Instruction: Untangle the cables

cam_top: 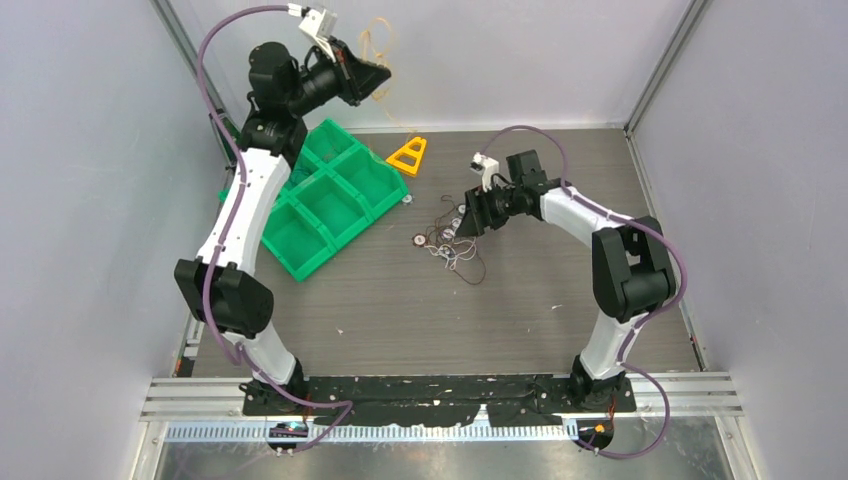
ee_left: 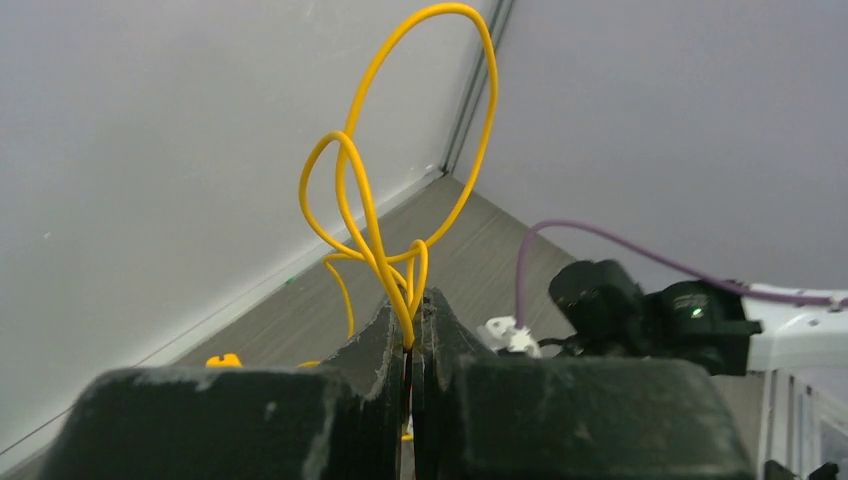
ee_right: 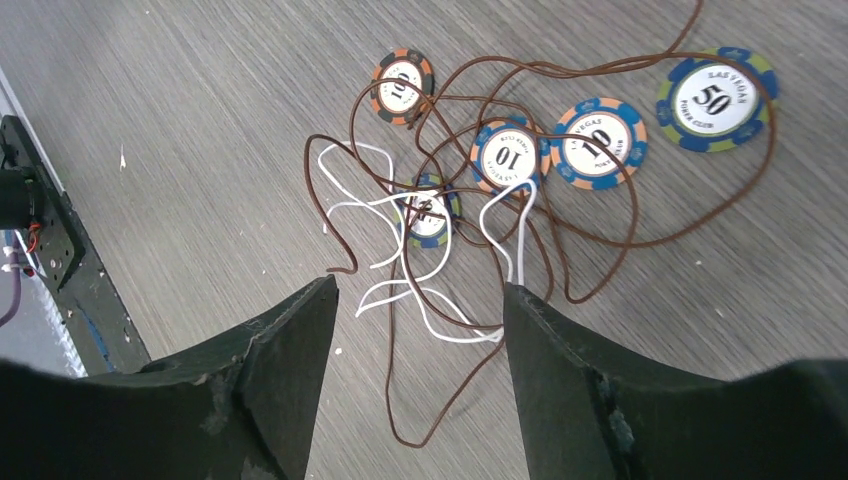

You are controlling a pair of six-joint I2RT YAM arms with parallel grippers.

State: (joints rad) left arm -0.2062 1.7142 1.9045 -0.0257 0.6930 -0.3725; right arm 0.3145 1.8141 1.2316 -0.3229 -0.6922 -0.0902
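My left gripper (cam_top: 378,75) is raised high at the back left and is shut on a thin yellow cable (ee_left: 372,225), whose loops rise from between the fingers (ee_left: 385,340); it shows faintly in the top view (cam_top: 378,45). A tangle of dark brown cable (ee_right: 560,215) and white cable (ee_right: 430,300) lies on the table among poker chips, also in the top view (cam_top: 455,245). My right gripper (ee_right: 420,290) is open just above this tangle, its jaws either side of the white and brown loops, holding nothing.
Several poker chips (ee_right: 600,143) lie under the tangle. A green compartment bin (cam_top: 325,200) stands at the left. A yellow triangular piece (cam_top: 408,155) lies to the right of it. Grey walls close in the back and sides.
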